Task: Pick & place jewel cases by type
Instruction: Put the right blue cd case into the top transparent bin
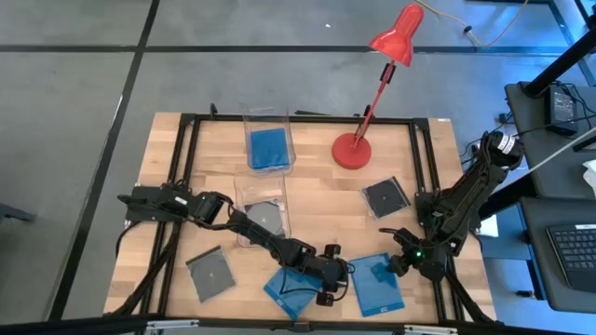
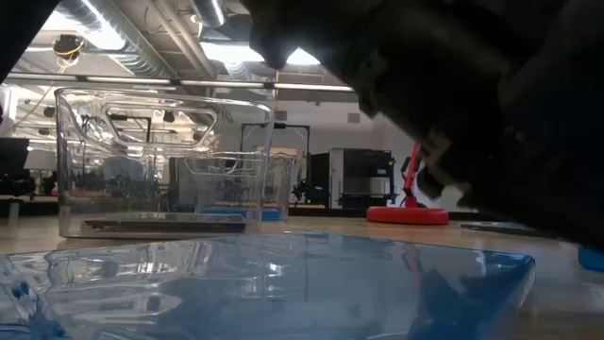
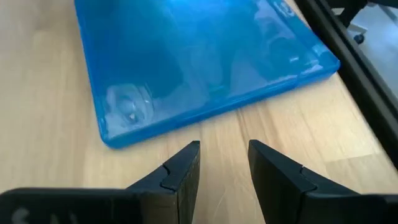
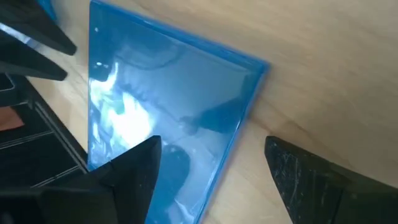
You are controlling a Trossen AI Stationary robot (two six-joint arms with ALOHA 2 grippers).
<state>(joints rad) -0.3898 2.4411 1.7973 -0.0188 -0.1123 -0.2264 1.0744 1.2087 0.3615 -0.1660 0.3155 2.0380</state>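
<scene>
Left gripper (image 3: 222, 163): the jaws stand slightly parted with bare wood between them, holding nothing. They sit low over the table (image 1: 317, 186) near its front edge, just short of a blue jewel case (image 3: 199, 62) lying flat ahead of the fingertips.

Right gripper (image 4: 211, 180): the jaws are spread wide and empty, straddling one edge of the same blue jewel case (image 4: 168, 124), which lies flat on the wood — whether either finger touches the case cannot be told. In the high view this case (image 1: 379, 284) lies at the front right of the table, with the other blue case (image 1: 284, 287) just to its left, partly under the left arm.

Farther out, two grey jewel cases lie flat — one at front left (image 1: 209, 274), one right of centre (image 1: 386, 196). A clear bin (image 1: 261, 212) at centre holds a grey case; a second clear bin (image 1: 270, 141) behind it holds a blue one. A red desk lamp (image 1: 354, 149) stands at the rear.
</scene>
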